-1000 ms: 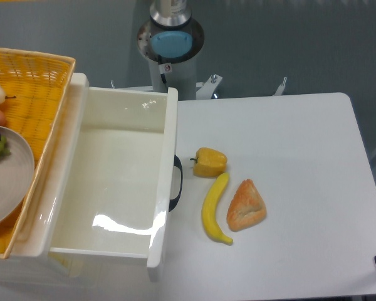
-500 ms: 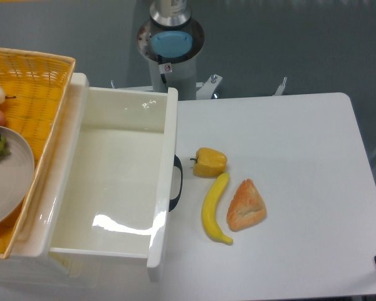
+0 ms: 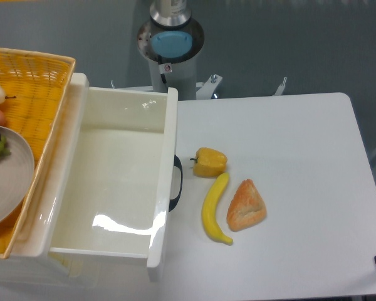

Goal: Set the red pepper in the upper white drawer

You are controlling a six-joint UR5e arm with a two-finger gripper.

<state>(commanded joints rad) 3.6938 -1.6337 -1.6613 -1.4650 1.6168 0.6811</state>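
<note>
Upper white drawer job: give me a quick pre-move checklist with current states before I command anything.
1. Upper white drawer pulled open: ok.
2. Drawer interior free of items: ok, only glare inside.
3. Red pepper located: not ok, none visible; the table holds only a yellow pepper, a banana and a pastry.
4. Pepper hidden in the yellow basket: cannot tell, it is cut off at the frame edge.
5. Gripper state: cannot tell, only the arm base shows.

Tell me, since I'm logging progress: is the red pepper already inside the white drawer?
No. The open upper white drawer shows only its bare glossy floor, and no red pepper appears anywhere in this view.
</note>
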